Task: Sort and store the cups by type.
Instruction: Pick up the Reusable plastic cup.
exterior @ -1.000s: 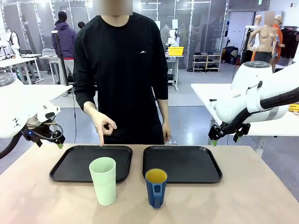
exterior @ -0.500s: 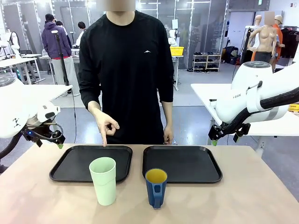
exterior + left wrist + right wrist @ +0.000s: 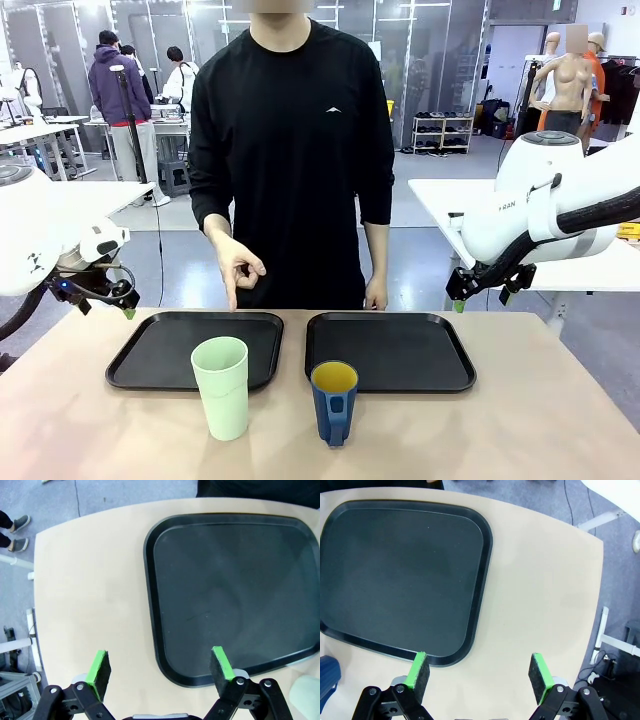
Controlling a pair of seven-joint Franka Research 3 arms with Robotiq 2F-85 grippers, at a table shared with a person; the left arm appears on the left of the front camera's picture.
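Note:
A tall pale mint-green tumbler (image 3: pixel 222 386) stands near the table's front edge, just before the left black tray (image 3: pixel 160 352). Right of it stands a shorter dark blue mug (image 3: pixel 333 401) with a yellow inside, in front of the right black tray (image 3: pixel 400 350). My left gripper (image 3: pixel 105 300) hovers open over the table's far left corner, well away from both cups. In its wrist view the gripper (image 3: pixel 160 672) looks down on the left tray (image 3: pixel 235 590), and the tumbler's rim (image 3: pixel 307 702) peeks in. My right gripper (image 3: pixel 485 292) hangs open above the far right; its wrist view (image 3: pixel 479 672) catches the mug's edge (image 3: pixel 327 677).
A person in black stands at the far side, one hand (image 3: pixel 238 268) lowered with a finger pointing down over the left tray's far edge. Both trays hold nothing. Bare tabletop (image 3: pixel 540 420) lies to the right and left of the cups.
The person has shifted to the right, and the pointing hand moved a little right and up with them. Both arms and both cups stayed still.

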